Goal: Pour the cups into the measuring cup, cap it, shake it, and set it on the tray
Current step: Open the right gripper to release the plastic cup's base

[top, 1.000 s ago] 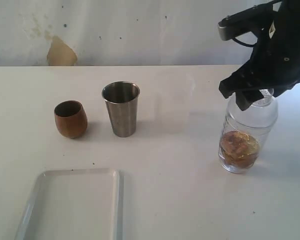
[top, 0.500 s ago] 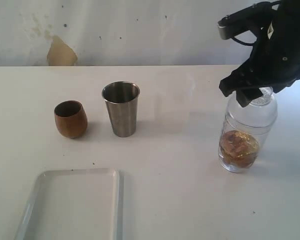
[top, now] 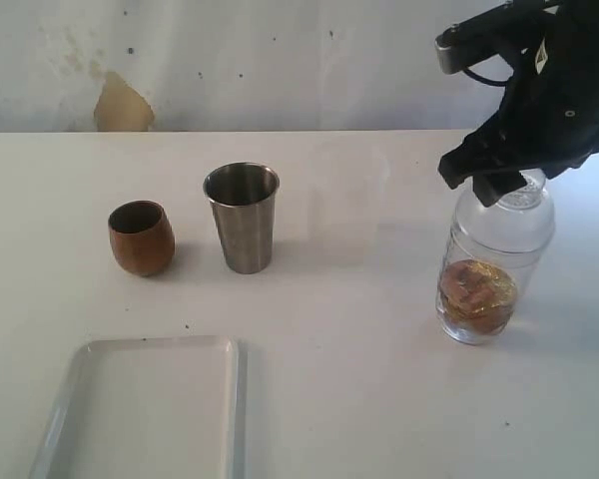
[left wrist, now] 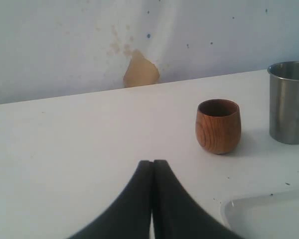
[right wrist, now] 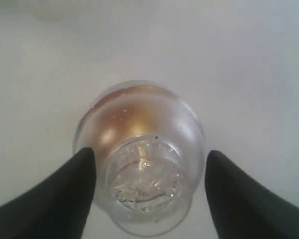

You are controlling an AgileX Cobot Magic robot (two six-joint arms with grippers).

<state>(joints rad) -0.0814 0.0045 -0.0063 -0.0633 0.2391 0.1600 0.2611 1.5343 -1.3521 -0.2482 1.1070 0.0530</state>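
Observation:
The measuring cup (top: 484,274) stands on the right of the table with brown contents in its base and a clear domed lid (top: 524,195) on top. My right gripper (top: 484,185) hovers just over the lid, open. In the right wrist view its fingers stand either side of the lid (right wrist: 147,181), clear of it, with the measuring cup (right wrist: 139,119) below. The wooden cup (top: 141,238) and the steel tumbler (top: 243,218) stand upright at the left. My left gripper (left wrist: 152,163) is shut on nothing, well above the table short of the wooden cup (left wrist: 218,126).
The white tray (top: 145,349) lies at the front left, its corner (left wrist: 239,206) beside my left gripper. The steel tumbler (left wrist: 289,102) stands behind that corner. A wall with a brown patch (top: 120,105) runs along the table's far edge.
My right gripper has shifted slightly sideways at the lid, staying open. The measuring cup and the other cups have not moved.

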